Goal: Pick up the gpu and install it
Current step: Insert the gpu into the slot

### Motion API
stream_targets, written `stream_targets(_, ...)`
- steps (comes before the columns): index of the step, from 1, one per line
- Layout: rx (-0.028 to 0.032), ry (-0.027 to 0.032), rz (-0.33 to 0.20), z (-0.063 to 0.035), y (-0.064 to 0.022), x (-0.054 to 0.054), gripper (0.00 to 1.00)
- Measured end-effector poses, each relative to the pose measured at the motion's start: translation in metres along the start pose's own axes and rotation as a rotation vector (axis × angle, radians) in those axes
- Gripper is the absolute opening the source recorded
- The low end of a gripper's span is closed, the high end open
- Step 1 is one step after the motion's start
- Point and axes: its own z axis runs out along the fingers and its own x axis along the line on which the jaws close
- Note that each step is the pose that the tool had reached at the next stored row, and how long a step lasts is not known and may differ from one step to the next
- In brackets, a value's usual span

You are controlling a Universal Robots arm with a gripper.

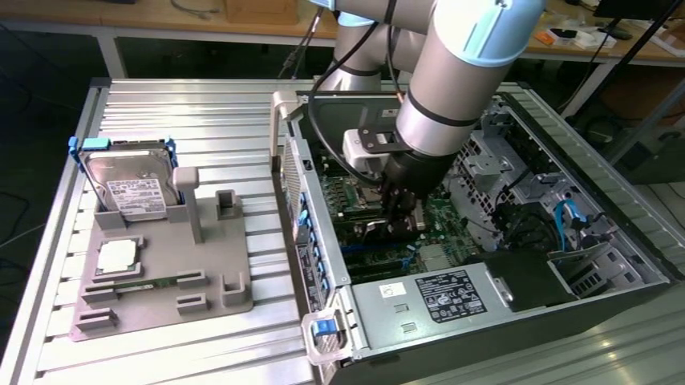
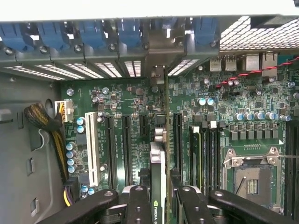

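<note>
The gpu (image 2: 159, 172), a thin black card seen edge-on with a small green logo, stands upright between my gripper's (image 2: 159, 203) black fingers (image 2: 138, 205), which are shut on it. Its silver bracket (image 2: 158, 74) reaches the rear slot openings of the case. The card lines up with a long black slot on the green motherboard (image 2: 126, 102); I cannot tell whether it is seated. In the exterior view my gripper (image 1: 402, 212) reaches down inside the open computer case (image 1: 428, 297), low over the motherboard.
A silver hard drive (image 1: 134, 188) with blue tabs and a square CPU chip (image 1: 118, 255) sit on the grey fixture (image 1: 160, 281) at the exterior view's left. Blue slot latches (image 2: 88, 32), a cable bundle (image 2: 46, 121), memory sticks (image 2: 198, 149) and the CPU socket (image 2: 250, 175) surround the card.
</note>
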Motion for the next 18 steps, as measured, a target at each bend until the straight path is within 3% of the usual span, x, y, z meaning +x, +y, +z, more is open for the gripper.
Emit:
stream_targets(12,0.0003,-0.0006,0.0,0.0005,-0.0018,-0.0009,0.27)
stream_targets(18,0.0056,-0.0005,0.002,0.0008,0.0004,-0.006,0.27)
